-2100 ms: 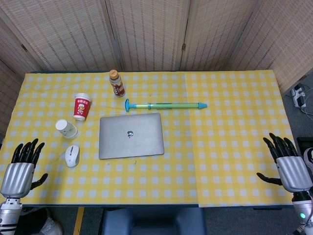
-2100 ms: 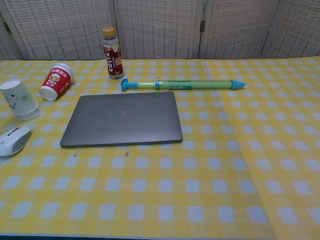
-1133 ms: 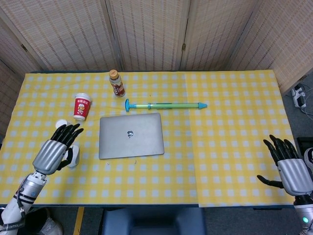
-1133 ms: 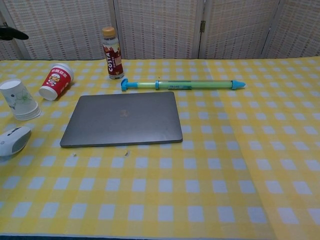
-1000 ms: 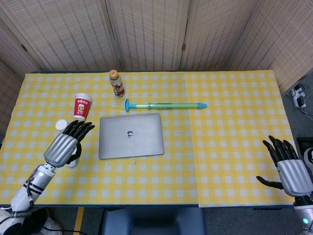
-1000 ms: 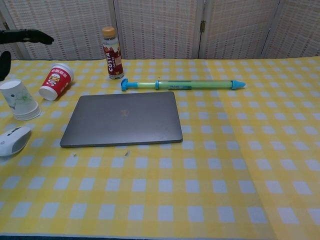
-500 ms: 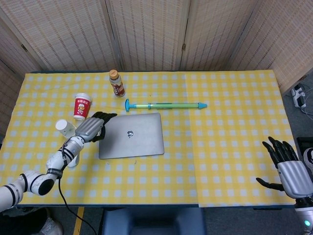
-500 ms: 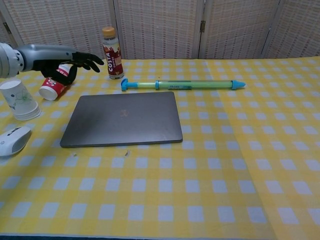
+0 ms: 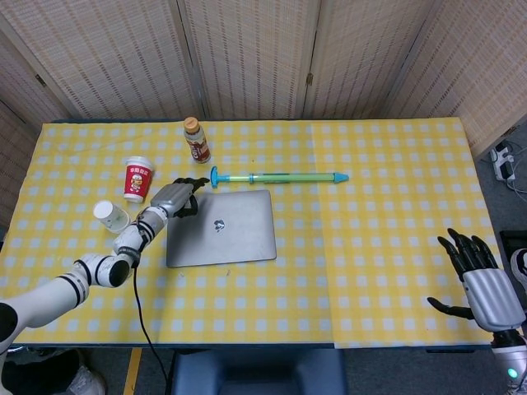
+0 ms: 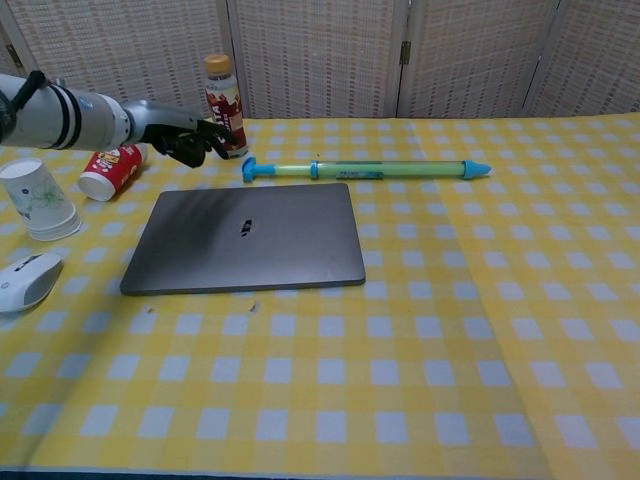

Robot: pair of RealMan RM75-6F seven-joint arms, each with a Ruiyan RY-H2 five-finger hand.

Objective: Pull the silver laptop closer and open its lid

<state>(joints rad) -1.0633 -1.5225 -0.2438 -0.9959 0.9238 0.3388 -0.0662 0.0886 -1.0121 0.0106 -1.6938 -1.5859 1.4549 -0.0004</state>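
Table [image 9: 387, 271], covered in a yellow-and-white checked cloth; fills most of both views, with woven screen panels [image 9: 255, 58] standing behind it along the top of the frame.

Silver laptop [image 9: 221, 228], lid closed, lying flat left of centre in the head view; dark logo on the lid. In the chest view it sits centre-left [image 10: 245, 250].

Left arm [image 9: 74, 284], white with black bands, reaching in from the lower left of the head view toward the laptop's upper left corner.

Water syringe toy [image 9: 278, 177], long, green barrel with blue ends, lying crosswise just above the laptop's far edge, apart from it.

Left hand [image 9: 175, 197], over the laptop's upper left corner, fingers curved downward, grasping nothing; it does not touch the lid. Chest view shows it at upper left [image 10: 185, 135], above the table near the bottle.

Right hand [image 9: 484, 284], lower right corner of the head view, at the table's edge, fingers spread, released, holding nothing.

Red paper cup [image 9: 137, 179], upper left, just left of the left hand.

Coffee bottle [image 9: 196, 141], brown with a tan cap, upright above the laptop.

White paper cup [image 9: 110, 216], left of the laptop.

White mouse [image 10: 25, 282], left edge of the chest view.
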